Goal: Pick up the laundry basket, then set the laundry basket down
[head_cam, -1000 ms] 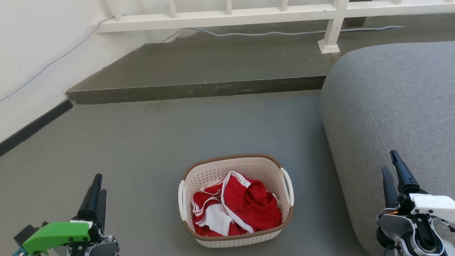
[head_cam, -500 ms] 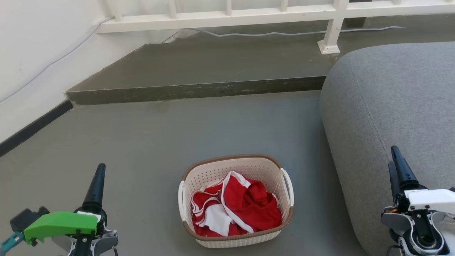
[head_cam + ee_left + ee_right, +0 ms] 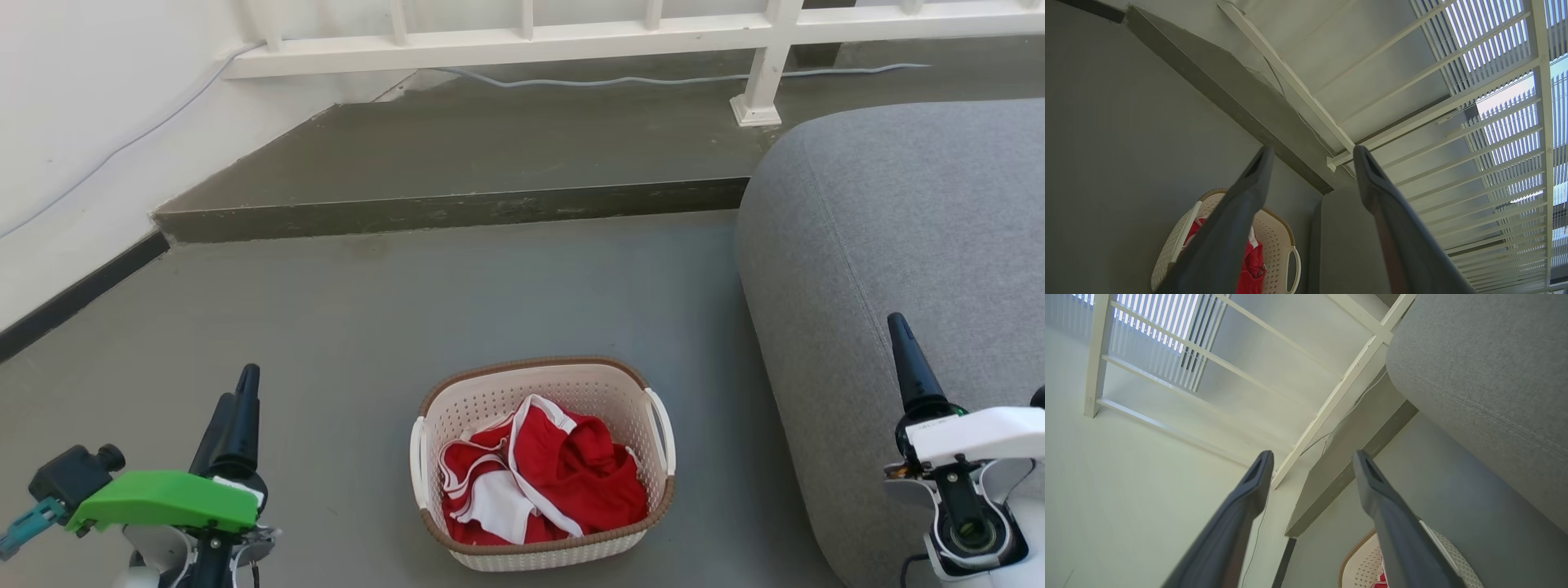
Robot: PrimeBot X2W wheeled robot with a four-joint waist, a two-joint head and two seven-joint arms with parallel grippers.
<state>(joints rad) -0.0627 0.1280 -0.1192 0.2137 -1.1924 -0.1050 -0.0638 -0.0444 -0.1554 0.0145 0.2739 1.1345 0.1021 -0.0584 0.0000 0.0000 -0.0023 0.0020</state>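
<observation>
Lower left of the head view: left gripper [image 3: 238, 390], green-cowled, over the grey floor [image 3: 367, 310]. Its jaws are spread wide in the left wrist view and hold nothing. Lower centre: laundry basket [image 3: 506, 398] upright on the floor, a red-and-white garment [image 3: 571, 465] heaped inside, well apart from both grippers. Lower right: right gripper [image 3: 904, 355], jaws likewise spread and empty, before a grey upholstered cushion [image 3: 898, 204] near the basket.

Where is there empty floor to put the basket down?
The widest bare floor lies between the laundry basket, the dark step and the left wall's black skirting. Right of the basket it is tight: only a narrow strip before the grey sofa.
</observation>
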